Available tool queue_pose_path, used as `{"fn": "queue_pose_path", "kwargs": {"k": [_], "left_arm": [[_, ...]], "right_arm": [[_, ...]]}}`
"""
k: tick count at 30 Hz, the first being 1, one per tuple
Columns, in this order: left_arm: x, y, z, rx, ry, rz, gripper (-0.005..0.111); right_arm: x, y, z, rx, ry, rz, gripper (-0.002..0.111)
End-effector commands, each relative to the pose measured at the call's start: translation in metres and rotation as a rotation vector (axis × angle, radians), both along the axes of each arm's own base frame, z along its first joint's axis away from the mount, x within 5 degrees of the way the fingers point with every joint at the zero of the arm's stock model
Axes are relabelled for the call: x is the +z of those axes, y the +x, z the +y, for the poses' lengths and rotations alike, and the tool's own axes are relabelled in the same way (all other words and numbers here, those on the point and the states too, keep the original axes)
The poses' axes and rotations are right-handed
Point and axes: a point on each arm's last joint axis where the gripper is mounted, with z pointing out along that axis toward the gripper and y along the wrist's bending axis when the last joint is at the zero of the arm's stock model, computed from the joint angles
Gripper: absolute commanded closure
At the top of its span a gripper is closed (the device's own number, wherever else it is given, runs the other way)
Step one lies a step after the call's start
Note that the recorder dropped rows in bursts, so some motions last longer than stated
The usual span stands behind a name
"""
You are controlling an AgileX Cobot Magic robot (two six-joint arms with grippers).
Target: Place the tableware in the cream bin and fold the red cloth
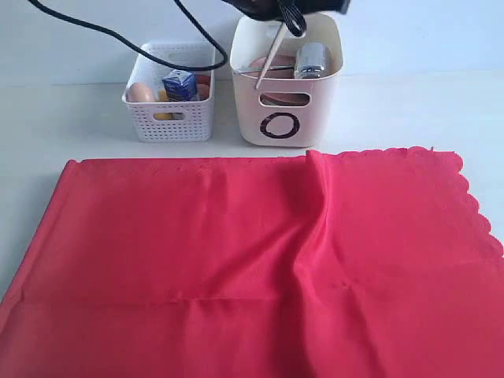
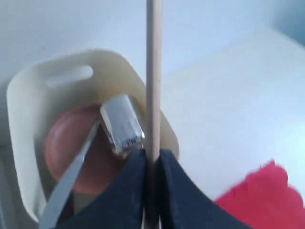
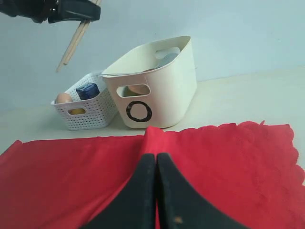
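The cream bin (image 1: 252, 118) stands behind the red cloth (image 1: 236, 252), which lies spread flat with one ridge running front to back. Above the bin, my left gripper (image 1: 288, 11) is shut on the wooden chopsticks (image 1: 271, 53), whose lower ends hang in the air outside the bin. In the left wrist view the chopsticks (image 2: 153, 71) run up from the shut gripper (image 2: 152, 156). Under them the bin (image 2: 28, 95) holds the brown plate (image 2: 66, 143) and the steel cup (image 2: 121, 124). My right gripper (image 3: 156, 156) is shut and empty over the cloth (image 3: 228, 162), out of the exterior view.
A white perforated basket (image 1: 169, 118) with a milk carton (image 1: 179, 83), an egg (image 1: 140, 92) and other food stands just left of the bin. Black cables (image 1: 118, 35) hang over it. The cloth's scalloped edge (image 1: 480, 213) is on the right.
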Motion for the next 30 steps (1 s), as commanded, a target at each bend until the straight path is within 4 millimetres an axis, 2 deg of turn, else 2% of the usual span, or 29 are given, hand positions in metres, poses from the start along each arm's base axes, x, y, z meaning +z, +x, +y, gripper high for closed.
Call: {"fn": "queue_pose_path", "kwargs": {"k": [1, 7, 9, 14, 18, 22, 25, 27, 30], "left_arm": [[-0.003, 0.033, 0.009, 0.047, -0.233, -0.096, 0.107], [-0.034, 0.060, 0.012, 0.038, -0.304, -0.169, 0.104], [-0.039, 0.066, 0.012, 0.031, -0.332, -0.197, 0.091], [-0.044, 0.075, 0.019, 0.043, -0.359, -0.217, 0.035], [-0.045, 0.077, 0.022, 0.058, -0.357, -0.199, 0.014], [-0.044, 0.077, 0.022, 0.061, -0.362, -0.196, 0.014], [-0.039, 0.074, 0.027, 0.087, -0.318, -0.150, 0.019], [-0.034, 0.070, 0.032, 0.115, -0.263, -0.101, 0.029], [-0.027, 0.061, 0.043, 0.157, -0.130, -0.014, 0.055]], "right_arm": [[-0.001, 0.000, 0.000, -0.001, -0.007, -0.010, 0.108], [0.000, 0.000, 0.000, -0.002, -0.006, -0.016, 0.108], [0.000, 0.000, 0.000, -0.001, -0.007, -0.013, 0.108], [-0.001, 0.000, 0.000, -0.001, -0.007, -0.011, 0.108], [-0.001, 0.000, 0.000, -0.001, -0.007, -0.011, 0.108], [-0.001, 0.000, 0.000, -0.001, -0.007, -0.011, 0.108], [-0.001, 0.000, 0.000, -0.001, -0.007, -0.011, 0.108], [-0.001, 0.000, 0.000, -0.001, -0.007, -0.011, 0.108], [-0.001, 0.000, 0.000, -0.001, -0.007, -0.011, 0.108]]}}
